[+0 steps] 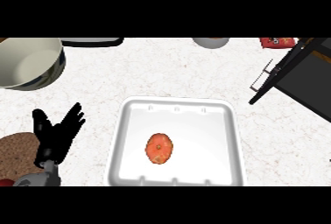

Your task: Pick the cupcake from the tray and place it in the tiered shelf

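An orange-red cupcake (160, 148) lies near the middle of a white tray (223, 131) at the centre of the counter. The black tiered shelf (294, 72) stands at the upper right, only partly in view. My left hand (58, 131) is at the lower left, left of the tray and apart from it, open with its fingers straight and pointing up. My right hand does not show.
A large bowl with a cream inside (29, 63) sits at the upper left. A brown round object (16, 153) lies at the left edge beside my left forearm. A grey bowl (211, 42) and a red packet (278, 42) are at the far edge.
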Robot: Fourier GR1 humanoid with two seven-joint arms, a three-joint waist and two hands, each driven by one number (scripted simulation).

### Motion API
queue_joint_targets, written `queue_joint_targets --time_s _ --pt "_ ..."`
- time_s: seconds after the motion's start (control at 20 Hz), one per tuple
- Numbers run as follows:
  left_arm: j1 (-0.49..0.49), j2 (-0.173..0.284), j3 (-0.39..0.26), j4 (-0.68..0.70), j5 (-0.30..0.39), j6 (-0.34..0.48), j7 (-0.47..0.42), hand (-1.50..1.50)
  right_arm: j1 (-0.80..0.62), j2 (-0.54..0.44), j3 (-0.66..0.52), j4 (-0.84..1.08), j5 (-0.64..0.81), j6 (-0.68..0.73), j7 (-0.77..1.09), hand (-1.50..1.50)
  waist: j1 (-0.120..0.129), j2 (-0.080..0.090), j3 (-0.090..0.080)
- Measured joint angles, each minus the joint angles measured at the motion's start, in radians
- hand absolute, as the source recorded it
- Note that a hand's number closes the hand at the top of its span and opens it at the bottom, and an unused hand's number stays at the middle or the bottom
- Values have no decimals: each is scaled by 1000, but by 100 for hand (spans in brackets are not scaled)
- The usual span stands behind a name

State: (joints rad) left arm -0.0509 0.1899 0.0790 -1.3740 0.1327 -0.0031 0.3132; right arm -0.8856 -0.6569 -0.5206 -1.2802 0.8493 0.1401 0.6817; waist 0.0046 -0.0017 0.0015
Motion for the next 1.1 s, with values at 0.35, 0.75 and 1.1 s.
queue_joint_targets --time_s 0.35,0.75,1.1 --pt "3 -9 -1 12 -9 -6 -35 0 -55 21 -88 0 -89 -125 15 -150 1 -1 1" --pt "-4 -9 5 0 -11 1 -8 0 -73 -6 -184 -39 -163 -263 32 -150 -2 -1 0" --pt "9 -17 9 7 -19 5 -35 0 1 -113 -267 -128 -135 -312 111 -150 -12 -4 1"
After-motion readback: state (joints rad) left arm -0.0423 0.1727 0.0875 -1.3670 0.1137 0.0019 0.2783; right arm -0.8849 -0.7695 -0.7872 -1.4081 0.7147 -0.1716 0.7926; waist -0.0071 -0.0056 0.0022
